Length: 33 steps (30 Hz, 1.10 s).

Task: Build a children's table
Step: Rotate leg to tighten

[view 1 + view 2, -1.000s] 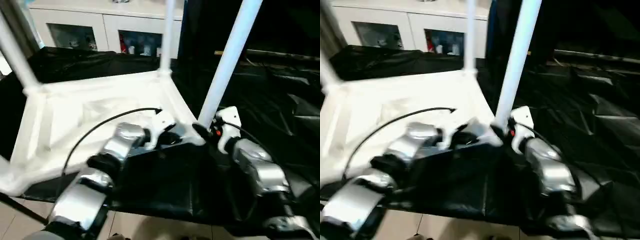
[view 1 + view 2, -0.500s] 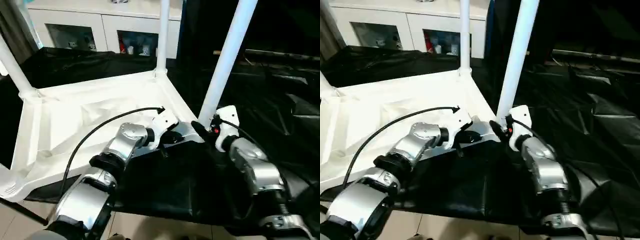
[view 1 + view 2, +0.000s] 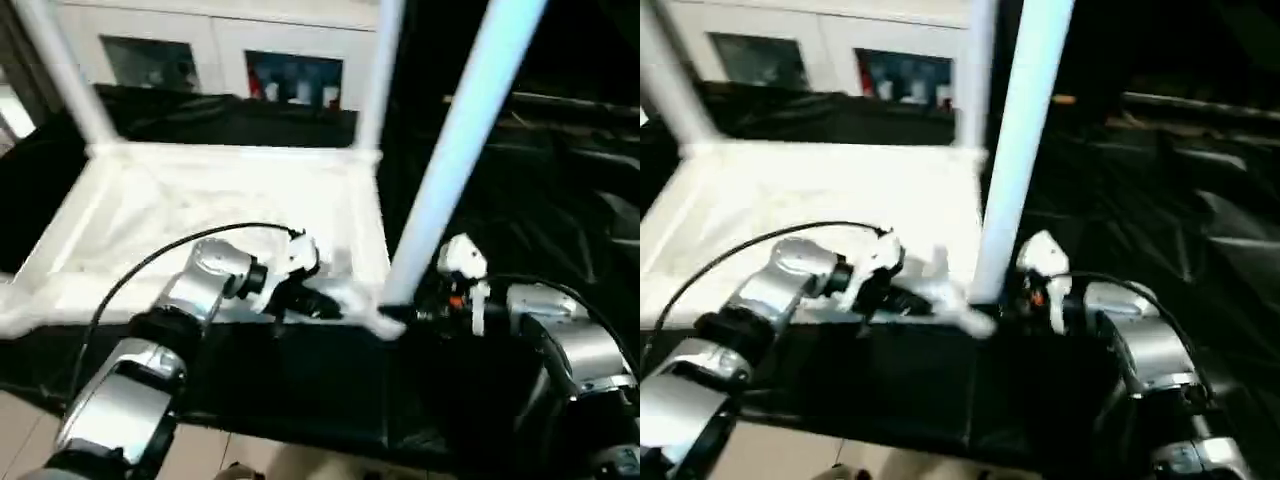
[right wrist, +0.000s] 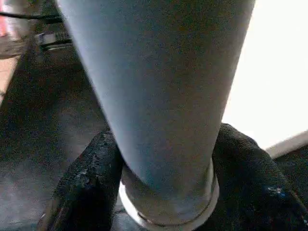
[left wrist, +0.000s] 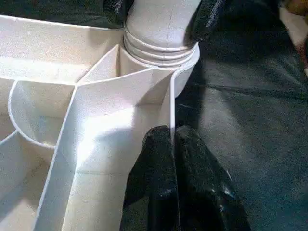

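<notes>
The children's table lies upside down, its white top (image 3: pixel 200 200) on black cloth. White legs rise from the far left corner (image 3: pixel 70 70), the far right corner (image 3: pixel 375 80) and the near right corner (image 3: pixel 450 170). My right gripper (image 4: pixel 167 137) is at the base of the near right leg (image 4: pixel 159 86), one black finger (image 4: pixel 86 183) pressed on each side just above its threaded collar (image 5: pixel 161 33). My left gripper (image 5: pixel 171 137) is shut on the thin upright rim wall (image 5: pixel 171 96) of the top, close beside that corner socket.
A white cabinet (image 3: pixel 290 75) with glass doors stands behind the table. Crumpled black cloth (image 3: pixel 520 180) covers the surface to the right. A black cable (image 3: pixel 150 265) arcs over my left forearm. Pale floor (image 3: pixel 30 430) shows at the near left.
The table has shifted and turned, moved by my grippers. Both grippers stay at the near right corner, left on the rim and right at the leg's base.
</notes>
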Available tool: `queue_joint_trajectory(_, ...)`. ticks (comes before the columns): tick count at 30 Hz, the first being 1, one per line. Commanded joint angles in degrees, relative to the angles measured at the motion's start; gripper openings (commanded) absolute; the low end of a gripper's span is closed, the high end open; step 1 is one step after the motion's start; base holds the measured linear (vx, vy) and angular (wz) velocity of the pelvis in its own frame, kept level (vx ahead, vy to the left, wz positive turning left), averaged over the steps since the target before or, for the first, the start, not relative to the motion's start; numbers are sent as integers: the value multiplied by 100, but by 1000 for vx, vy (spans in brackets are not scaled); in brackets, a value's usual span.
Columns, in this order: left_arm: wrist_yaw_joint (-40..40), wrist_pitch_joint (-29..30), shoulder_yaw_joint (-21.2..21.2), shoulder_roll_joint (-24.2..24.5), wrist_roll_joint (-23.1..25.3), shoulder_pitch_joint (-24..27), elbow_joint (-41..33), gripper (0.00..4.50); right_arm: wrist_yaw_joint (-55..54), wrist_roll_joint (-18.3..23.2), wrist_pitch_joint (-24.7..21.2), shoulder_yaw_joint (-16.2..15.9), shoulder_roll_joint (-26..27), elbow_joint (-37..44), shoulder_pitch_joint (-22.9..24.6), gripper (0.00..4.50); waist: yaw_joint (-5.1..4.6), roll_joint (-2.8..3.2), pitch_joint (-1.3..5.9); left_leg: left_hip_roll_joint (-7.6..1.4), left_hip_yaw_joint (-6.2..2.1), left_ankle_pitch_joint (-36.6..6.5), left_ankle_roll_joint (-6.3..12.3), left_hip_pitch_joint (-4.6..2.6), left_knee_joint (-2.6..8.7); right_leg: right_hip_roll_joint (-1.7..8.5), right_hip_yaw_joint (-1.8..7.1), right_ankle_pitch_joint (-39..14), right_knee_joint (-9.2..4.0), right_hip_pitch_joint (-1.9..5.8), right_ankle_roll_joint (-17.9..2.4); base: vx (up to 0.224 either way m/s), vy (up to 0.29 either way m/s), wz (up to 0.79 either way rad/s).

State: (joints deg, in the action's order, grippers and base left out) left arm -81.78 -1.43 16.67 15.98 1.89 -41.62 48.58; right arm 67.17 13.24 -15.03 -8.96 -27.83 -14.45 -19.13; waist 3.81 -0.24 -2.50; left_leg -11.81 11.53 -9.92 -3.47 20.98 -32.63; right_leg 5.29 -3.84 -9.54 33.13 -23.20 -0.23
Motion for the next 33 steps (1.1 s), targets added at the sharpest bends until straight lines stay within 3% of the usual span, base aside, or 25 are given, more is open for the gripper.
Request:
queue_joint_trajectory(1, -167, 17, 139, 41, 60, 46, 1, 0, 304, -53, -45, -163, -173, 52, 61, 277, 11, -31, 317, -192, -39, -1410, 396, -104, 341, 272, 210, -993, -319, 280, -1534, 0, 0, 0)
queue_joint_trajectory(4, -129, 11, 90, 56, 46, 42, -41, 0, 361, -92, -27, -202, -211, 29, 53, 277, 18, -26, 311, -192, -49, -1521, 286, -100, 354, 286, 220, -1265, -340, 277, -1434, 0, 0, 0)
queue_joint_trajectory(6, -119, 23, 78, 59, 22, 45, -84, 0, 390, -107, -22, -233, -208, 27, 51, 252, 17, -24, 314, -186, -55, -1508, 257, -94, 355, 287, 222, -1311, -342, 277, -1383, 0, 0, 0)
queue_joint_trajectory(11, -100, 28, 83, 51, -3, 34, -106, 0, 358, -19, -79, -238, -157, 49, 36, 225, 15, -30, 329, -178, -51, -1326, 329, -79, 338, 274, 216, -987, -309, 289, -1445, 0, 0, 0)
queue_joint_trajectory(16, -10, 13, 49, 5, 5, 29, -95, 0, 375, 43, -117, -234, -143, 114, 89, 216, 14, -29, 324, -177, -54, -1395, 309, -83, 341, 276, 213, -1146, -326, 287, -1408, 0, 0, 0)
queue_joint_trajectory(18, 124, 32, 7, -44, -4, 21, -77, 0, 327, 78, -131, -205, -98, 139, 137, 215, 20, -31, 327, -179, -52, -1346, 326, -84, 335, 275, 216, -1073, -319, 286, -1417, 0, 0, 0)
queue_joint_trajectory(19, 595, 35, -83, -171, 36, -36, 38, 0, 79, 93, -125, -127, 55, 116, 211, 214, 20, -39, 325, -179, -49, -1346, 332, -80, 335, 273, 217, -1061, -318, 285, -1418, 0, 0, 0)
queue_joint_trajectory(23, 1419, 51, -200, -413, 122, -152, 266, 0, -863, -117, -190, 58, 448, -229, 177, 212, 0, -47, 284, -161, -68, -1706, 194, -107, 364, 292, 211, -1833, -410, 245, -1229, 0, 0, 0)
queue_joint_trajectory(26, 2127, 110, -270, -687, 189, -224, 435, 0, -1900, -344, -222, 241, 873, -558, 119, 210, -95, -36, 266, -140, -112, -2019, 21, -114, 391, 296, 202, -2472, -479, 192, -978, 0, 0, 0)
queue_joint_trajectory(27, 2494, 161, -290, -861, 224, -248, 509, 0, -2500, -432, -273, 357, 1152, -665, 101, 209, -124, -65, 267, -131, -128, -2063, -10, -104, 396, 290, 186, -2575, -495, 220, -895, 0, 0, 0)
queue_joint_trajectory(30, 2982, 257, -320, -1152, 251, -274, 592, 0, -3408, -506, -417, 573, 1622, -766, 85, 208, -198, -49, 250, -122, -134, -2222, -36, -116, 402, 281, 184, -2825, -542, 178, -775, 0, 0, 0)
queue_joint_trajectory(33, 3435, 277, -282, -1526, 315, -313, 679, 0, -4439, -602, -448, 771, 2215, -897, 25, 207, -263, -55, 244, -79, -168, -2486, -45, -153, 389, 284, 139, -3469, -645, 134, -480, 0, 0, 0)
